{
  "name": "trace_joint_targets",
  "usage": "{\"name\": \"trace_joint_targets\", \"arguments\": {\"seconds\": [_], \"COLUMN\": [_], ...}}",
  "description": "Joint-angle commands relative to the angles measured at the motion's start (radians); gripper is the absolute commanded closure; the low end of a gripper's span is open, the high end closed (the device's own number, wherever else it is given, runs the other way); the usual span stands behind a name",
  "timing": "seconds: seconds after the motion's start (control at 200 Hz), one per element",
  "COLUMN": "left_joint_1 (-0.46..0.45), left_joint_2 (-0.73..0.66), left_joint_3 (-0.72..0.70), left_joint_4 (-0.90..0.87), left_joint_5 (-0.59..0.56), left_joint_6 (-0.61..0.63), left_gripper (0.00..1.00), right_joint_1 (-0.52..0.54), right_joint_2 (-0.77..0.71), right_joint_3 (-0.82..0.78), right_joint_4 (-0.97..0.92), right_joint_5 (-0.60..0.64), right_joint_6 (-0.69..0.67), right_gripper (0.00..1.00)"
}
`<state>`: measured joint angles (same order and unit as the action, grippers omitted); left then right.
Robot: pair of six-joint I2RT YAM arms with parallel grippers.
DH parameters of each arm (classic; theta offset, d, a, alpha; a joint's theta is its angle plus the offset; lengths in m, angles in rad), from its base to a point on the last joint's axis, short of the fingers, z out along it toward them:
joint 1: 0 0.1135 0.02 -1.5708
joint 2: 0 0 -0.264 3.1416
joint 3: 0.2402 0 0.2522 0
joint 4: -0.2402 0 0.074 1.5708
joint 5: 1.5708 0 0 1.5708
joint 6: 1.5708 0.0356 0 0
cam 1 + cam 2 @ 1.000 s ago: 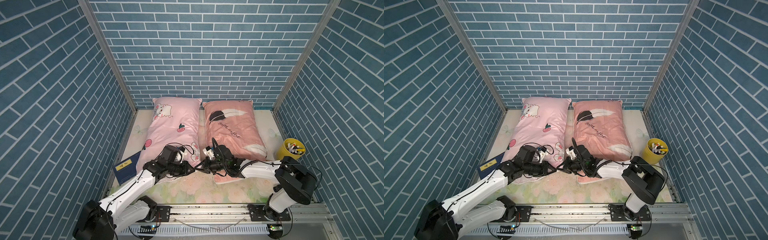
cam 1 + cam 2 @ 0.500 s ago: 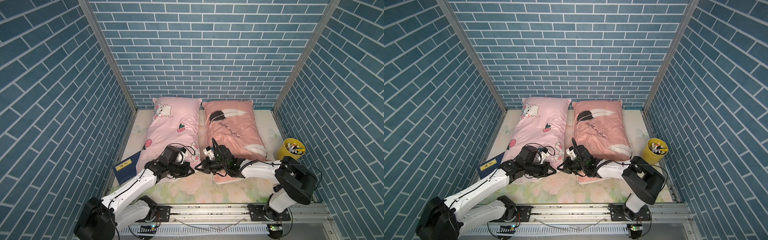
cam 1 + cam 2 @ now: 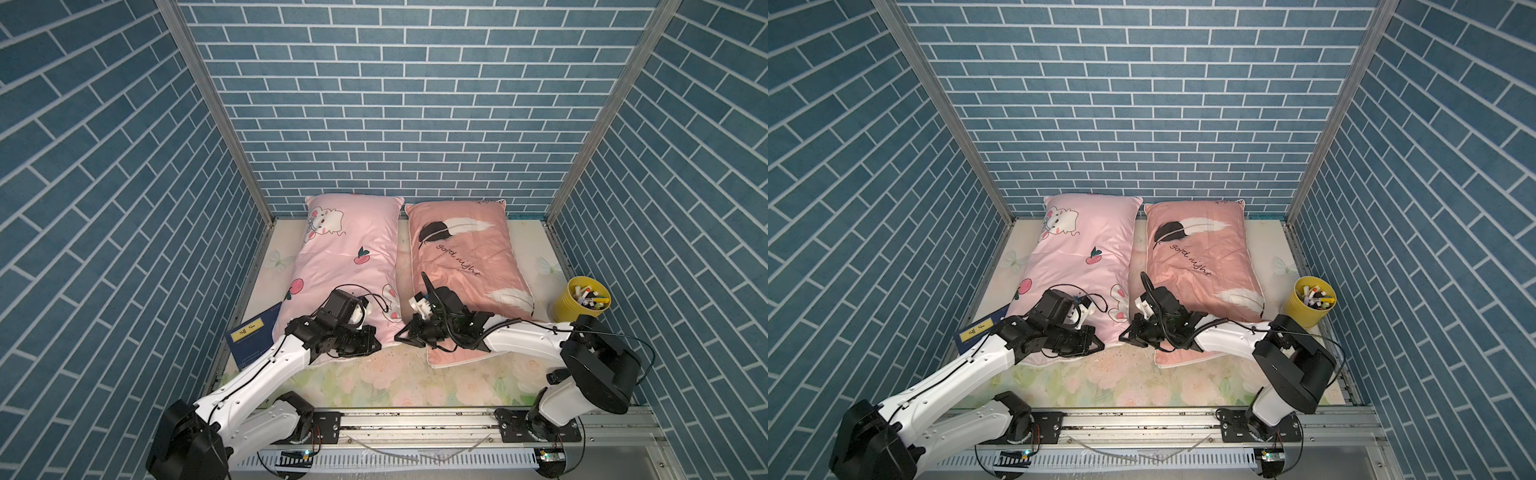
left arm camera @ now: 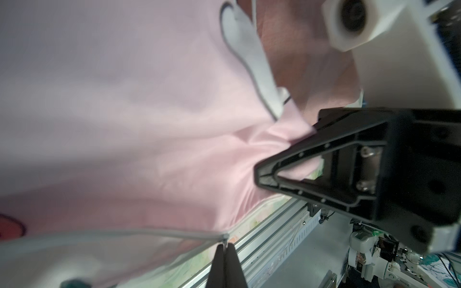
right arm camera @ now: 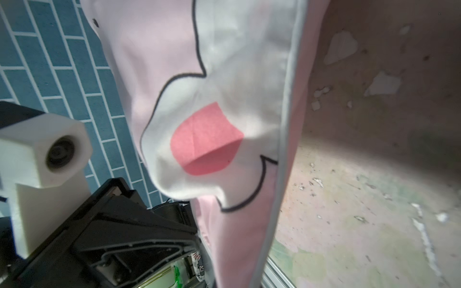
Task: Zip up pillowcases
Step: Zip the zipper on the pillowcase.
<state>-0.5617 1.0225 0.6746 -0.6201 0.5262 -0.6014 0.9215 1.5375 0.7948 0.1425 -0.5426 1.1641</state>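
Nearest, a metal rail [image 3: 415, 419] carries the bases of both arms. Beyond it lies a pale flowered sheet [image 3: 395, 382], on which everything else rests.

The two arms reach inward and meet at the near right corner of the pink pillowcase [image 3: 345, 257]. The left gripper [image 3: 376, 344] points right along that pillowcase's near edge. In the left wrist view its fingertips [image 4: 219, 251] are pressed together, pinching the end of the grey edge line of the case. The right gripper [image 3: 400, 337] faces it from the other side, just beside it. The left wrist view shows the right gripper's jaws closed on the bunched pink corner, with the fabric puckering toward them. In the right wrist view the pink cloth with a white animal print fills the middle.

The right arm lies across the near left corner of the salmon pillowcase [image 3: 461, 257], which sits just beside the pink one, both running lengthwise toward the back. A dark blue book [image 3: 253, 336] lies at the pink case's near left side, partly under it. A yellow cup [image 3: 579, 305] of pens stands to the right of the salmon case. Behind everything rises a blue brick wall [image 3: 395, 104].
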Motion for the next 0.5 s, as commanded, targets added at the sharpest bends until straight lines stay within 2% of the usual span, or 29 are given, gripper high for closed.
{"name": "trace_joint_targets", "arguments": {"seconds": [0.0, 0.17, 0.495], "left_joint_1": [0.020, 0.042, 0.042], "left_joint_2": [-0.036, -0.073, -0.036], "left_joint_3": [0.006, 0.020, 0.046], "left_joint_4": [-0.156, -0.295, -0.370], "left_joint_5": [-0.062, -0.133, -0.190], "left_joint_6": [0.029, 0.049, 0.021], "left_gripper": [1.00, 1.00, 1.00], "right_joint_1": [-0.031, -0.090, -0.262], "right_joint_2": [-0.056, -0.093, -0.202], "right_joint_3": [0.061, 0.112, 0.242], "right_joint_4": [-0.207, -0.344, -0.617], "right_joint_5": [0.090, 0.125, 0.262], "right_joint_6": [-0.136, -0.238, -0.450], "right_gripper": [1.00, 1.00, 1.00]}}
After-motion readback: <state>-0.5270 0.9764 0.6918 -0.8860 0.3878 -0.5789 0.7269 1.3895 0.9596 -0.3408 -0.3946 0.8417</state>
